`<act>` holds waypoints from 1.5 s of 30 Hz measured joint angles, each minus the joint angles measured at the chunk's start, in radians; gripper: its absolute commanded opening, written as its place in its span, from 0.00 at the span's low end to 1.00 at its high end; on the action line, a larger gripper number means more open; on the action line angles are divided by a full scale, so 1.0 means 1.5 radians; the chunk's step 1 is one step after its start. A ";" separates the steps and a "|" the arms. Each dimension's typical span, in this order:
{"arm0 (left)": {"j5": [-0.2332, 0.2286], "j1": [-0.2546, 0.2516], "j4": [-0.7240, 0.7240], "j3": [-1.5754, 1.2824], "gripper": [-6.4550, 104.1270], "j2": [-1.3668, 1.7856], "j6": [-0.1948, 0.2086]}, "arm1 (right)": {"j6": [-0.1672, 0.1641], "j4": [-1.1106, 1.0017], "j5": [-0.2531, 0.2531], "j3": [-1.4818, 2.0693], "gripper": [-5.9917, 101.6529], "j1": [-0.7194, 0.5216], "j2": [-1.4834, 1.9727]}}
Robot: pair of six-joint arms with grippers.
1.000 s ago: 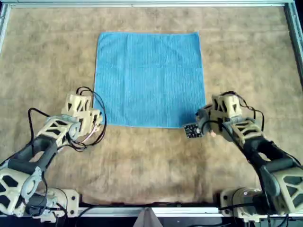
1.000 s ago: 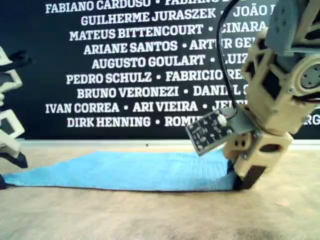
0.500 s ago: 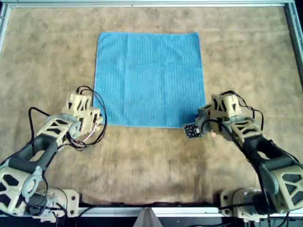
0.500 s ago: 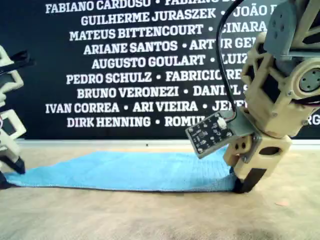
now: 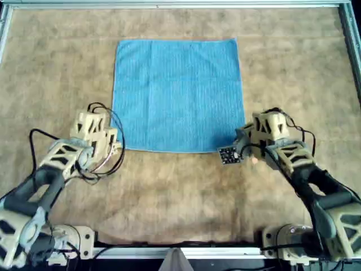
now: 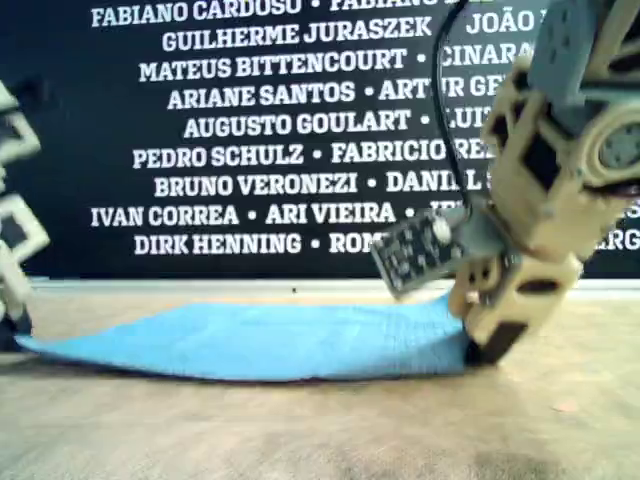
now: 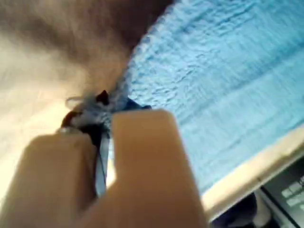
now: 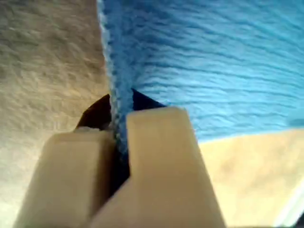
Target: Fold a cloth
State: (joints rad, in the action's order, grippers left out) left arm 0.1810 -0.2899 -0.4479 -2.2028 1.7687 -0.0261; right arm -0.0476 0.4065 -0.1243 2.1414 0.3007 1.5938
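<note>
Both of my grippers are on the cloth [image 5: 177,93] right now. It lies spread out and square on the tan mat [image 5: 56,62], towards the far side of the table in the overhead view. Through the first wrist view, my first gripper [image 7: 102,123] is pinched down on a corner of the blue fabric. The two pale fingers [image 7: 142,142] are pressed together with a bunched bit of cloth squeezed between them, though that picture is blurred. Through the second wrist view, my second gripper [image 8: 118,118] is clamped too. Its fingers [image 8: 156,137] are closed on the cloth right at its edge, with the ribbed blue weave running away from the jaws on one side and bare mat on the other. From above, one arm [image 5: 93,135] sits at the near corner on the overhead view's left. The other arm [image 5: 271,138] sits at the near corner on the overhead view's right, with a small dark circuit board [image 5: 228,154] just beside that corner. I cannot tell from the wrist views which of those arms is my first and which my second. In the exterior view the cloth lies low on the mat. A gripper is down on its near corner at the exterior view's right, with a dark wall of white names [image 6: 260,130] behind.
</note>
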 measured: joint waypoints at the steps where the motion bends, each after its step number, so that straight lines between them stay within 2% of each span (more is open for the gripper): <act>1: 0.000 0.000 0.000 -0.016 0.05 0.026 0.000 | 0.000 0.000 0.000 0.011 0.05 0.000 0.017; 11: 0.008 -0.005 0.000 -0.170 0.05 0.219 -0.003 | -0.004 0.000 -0.008 0.162 0.05 0.000 0.198; 18: 0.008 -0.005 0.004 -0.169 0.06 0.242 -0.004 | -0.002 -0.004 0.001 0.163 0.05 0.000 0.245; 23: -0.006 -0.005 0.049 -0.117 0.06 0.241 -0.004 | -0.003 -0.044 0.007 0.103 0.05 -0.004 0.227; 29: -0.007 -0.005 0.151 -0.042 0.06 0.144 -0.004 | -0.004 -0.150 0.007 0.013 0.05 -0.009 0.122; 36: -0.007 -0.001 0.253 0.092 0.06 -0.067 -0.004 | -0.004 -0.276 0.007 -0.129 0.05 -0.010 -0.079; 42: -0.004 0.060 0.273 0.280 0.06 -0.240 -0.004 | -0.004 -0.357 0.001 -0.315 0.05 -0.056 -0.272; 45: -0.002 0.075 0.274 0.393 0.05 -0.327 -0.004 | -0.004 -0.370 0.000 -0.436 0.05 -0.073 -0.373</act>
State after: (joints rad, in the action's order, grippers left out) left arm 0.1779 -0.1779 -0.0368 -1.6137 1.2778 -0.0322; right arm -0.0537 -0.1488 -0.1243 1.4880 0.1917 1.0339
